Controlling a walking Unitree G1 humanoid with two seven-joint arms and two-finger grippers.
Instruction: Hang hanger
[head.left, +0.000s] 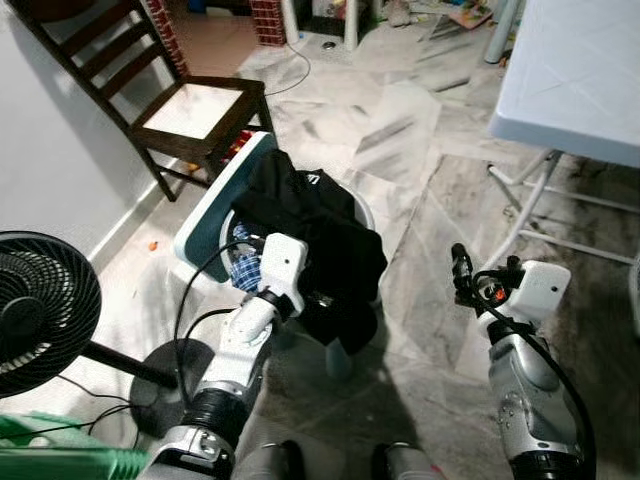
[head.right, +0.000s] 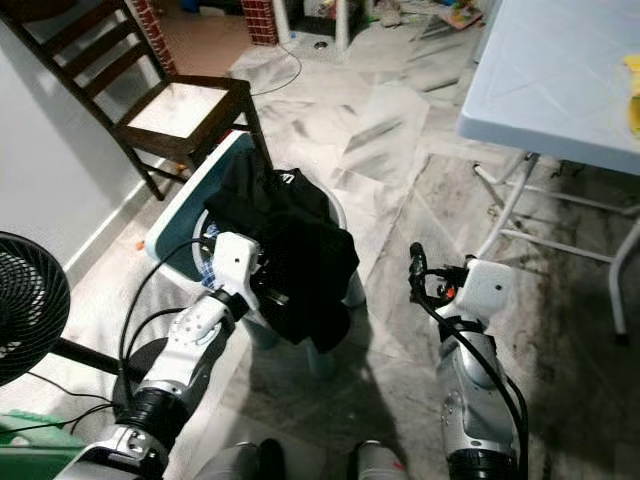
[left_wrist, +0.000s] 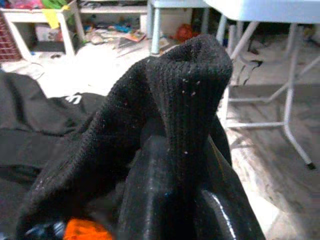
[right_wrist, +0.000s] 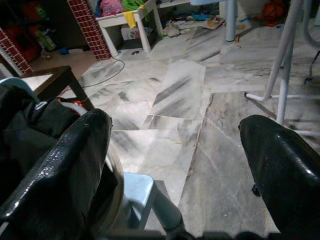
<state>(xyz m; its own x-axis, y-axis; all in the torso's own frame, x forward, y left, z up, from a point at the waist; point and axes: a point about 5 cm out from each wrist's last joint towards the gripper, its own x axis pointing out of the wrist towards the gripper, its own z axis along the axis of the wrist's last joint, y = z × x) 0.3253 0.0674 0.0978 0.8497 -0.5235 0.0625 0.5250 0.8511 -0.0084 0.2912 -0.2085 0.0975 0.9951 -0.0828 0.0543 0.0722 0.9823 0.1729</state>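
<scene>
A black garment (head.left: 310, 225) lies heaped over a round white basket (head.left: 362, 212) on a light blue plastic chair in front of me. My left gripper (head.left: 312, 298) is buried in the garment's near side. In the left wrist view a fold of black ribbed fabric (left_wrist: 190, 90) rises from between its glossy fingers (left_wrist: 150, 195), so it is shut on the cloth. My right gripper (head.left: 461, 266) hangs over the floor to the right of the basket. It is open, its fingers (right_wrist: 60, 170) wide apart with nothing between them.
The plastic chair's teal-and-white backrest stands at the basket's left side. A dark wooden chair (head.left: 190, 110) stands behind it by the wall. A black fan (head.left: 45, 310) is at my left, and a white folding table (head.left: 575, 80) at my right.
</scene>
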